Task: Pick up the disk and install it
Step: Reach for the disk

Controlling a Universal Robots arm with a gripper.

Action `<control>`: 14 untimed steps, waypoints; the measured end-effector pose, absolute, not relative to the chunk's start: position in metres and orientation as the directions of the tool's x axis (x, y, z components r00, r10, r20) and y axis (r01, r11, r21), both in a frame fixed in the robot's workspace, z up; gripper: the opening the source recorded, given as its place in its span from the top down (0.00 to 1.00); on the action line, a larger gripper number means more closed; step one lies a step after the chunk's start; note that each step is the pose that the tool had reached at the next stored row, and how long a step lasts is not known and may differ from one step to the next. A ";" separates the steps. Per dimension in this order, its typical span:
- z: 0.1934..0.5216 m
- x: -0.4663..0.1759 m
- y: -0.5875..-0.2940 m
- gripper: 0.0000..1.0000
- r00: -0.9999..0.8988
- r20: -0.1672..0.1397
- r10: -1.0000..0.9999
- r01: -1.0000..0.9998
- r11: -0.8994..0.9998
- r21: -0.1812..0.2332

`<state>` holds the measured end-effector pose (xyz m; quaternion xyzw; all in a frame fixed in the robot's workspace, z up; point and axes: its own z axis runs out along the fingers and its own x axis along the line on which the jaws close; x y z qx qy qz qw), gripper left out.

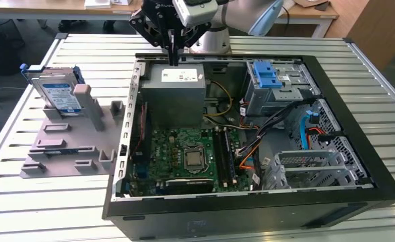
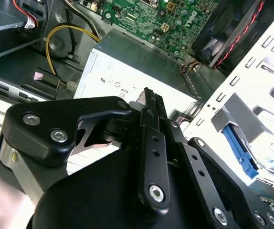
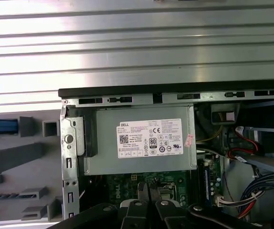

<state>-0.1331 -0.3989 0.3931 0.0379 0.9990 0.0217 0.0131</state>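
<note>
The disk (image 1: 58, 95) stands on edge in the grey slotted plate (image 1: 69, 151) on the bench (image 1: 22, 212), at the exterior view's left, well apart from my pincer (image 1: 174, 61). In both wrist views I see the pincer (image 2: 149, 95) (image 3: 149, 188) with its fingers pressed together and nothing between them. It hangs above the grey power box (image 1: 177, 88), near the wall of the open computer case (image 1: 251, 212) on the arm's side. The case holds that box, a green circuit board (image 1: 183, 151), a blue-latched drive cage (image 1: 271, 75) and loose cables (image 1: 281, 118).
</note>
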 end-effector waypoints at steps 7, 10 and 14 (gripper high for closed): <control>0.393 -0.136 -0.399 0.85 -0.997 -0.024 0.076 0.075 0.996 0.044; 0.393 -0.139 -0.399 0.85 -0.997 -0.024 0.076 0.075 0.996 0.045; 0.392 -0.143 -0.398 0.89 -0.997 -0.024 0.076 0.075 0.996 0.045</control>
